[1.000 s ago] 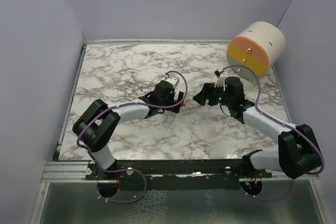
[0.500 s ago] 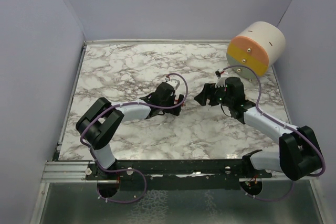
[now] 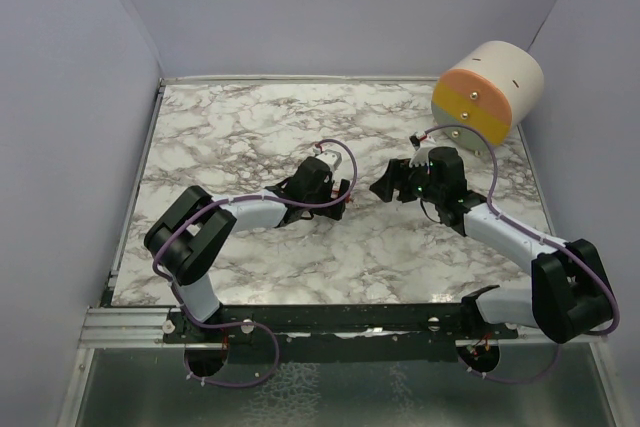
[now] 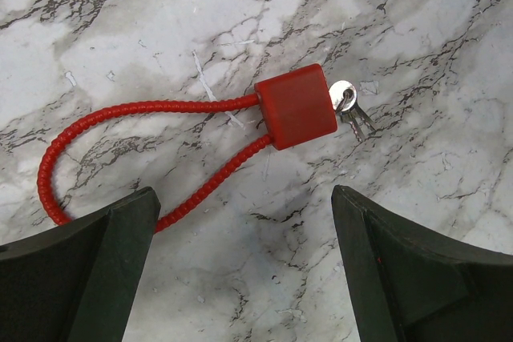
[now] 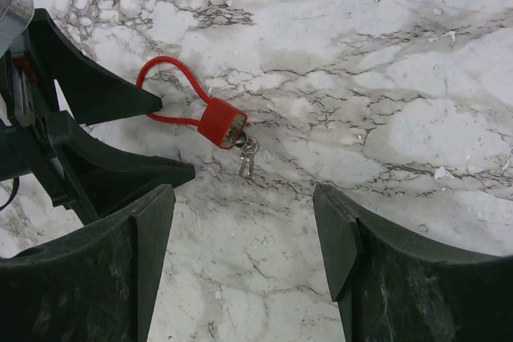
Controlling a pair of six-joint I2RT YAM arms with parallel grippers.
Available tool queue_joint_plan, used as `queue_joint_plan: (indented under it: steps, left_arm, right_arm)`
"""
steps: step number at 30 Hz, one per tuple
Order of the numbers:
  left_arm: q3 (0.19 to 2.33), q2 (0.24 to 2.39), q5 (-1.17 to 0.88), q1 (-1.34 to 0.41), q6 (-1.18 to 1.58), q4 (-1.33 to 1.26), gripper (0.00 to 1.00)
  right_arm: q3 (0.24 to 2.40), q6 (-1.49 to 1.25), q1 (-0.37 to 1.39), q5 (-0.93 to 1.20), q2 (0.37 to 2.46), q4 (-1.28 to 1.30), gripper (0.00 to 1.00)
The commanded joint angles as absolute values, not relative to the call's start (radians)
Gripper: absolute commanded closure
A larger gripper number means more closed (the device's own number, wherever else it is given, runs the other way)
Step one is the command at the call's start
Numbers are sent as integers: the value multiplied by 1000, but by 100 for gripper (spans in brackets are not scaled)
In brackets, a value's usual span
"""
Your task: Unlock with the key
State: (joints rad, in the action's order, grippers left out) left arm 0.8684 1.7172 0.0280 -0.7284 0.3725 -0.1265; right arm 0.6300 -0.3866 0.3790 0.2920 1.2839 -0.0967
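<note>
A red padlock body lies flat on the marble table, with its red cable loop stretched to the left. Small silver keys hang from its right end. My left gripper is open and empty, just short of the lock. In the right wrist view the lock, loop and keys lie ahead of my open, empty right gripper. The left gripper's fingers straddle the loop side. In the top view both grippers, left and right, face each other mid-table and largely hide the lock.
A cream cylinder with an orange and yellow face lies at the back right corner. Grey walls enclose the table on the left, back and right.
The left wrist has shifted slightly forward and turned a little over the lock. The right arm has barely moved. Both grippers stay open.
</note>
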Motion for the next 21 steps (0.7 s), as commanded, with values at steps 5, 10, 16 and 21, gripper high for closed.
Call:
queue_joint_plan:
  steps: [5,10,16,21]
  left_arm:
    - [844,1719,5,-727,387,-125,8]
    - [844,1720,-1,-727,386,-122,8]
    - [826,1714,-28,-727,409,-126,13]
    - [802,1704,-39,-727,422,-138,17]
  right_arm:
    - [629,-368,385,273,1298,-87,29]
    - [632,-366,385,275,1304,-87,29]
    - [632,-369,385,265,1305,-87,29]
    - [632,-370,384,265,1310,-87,29]
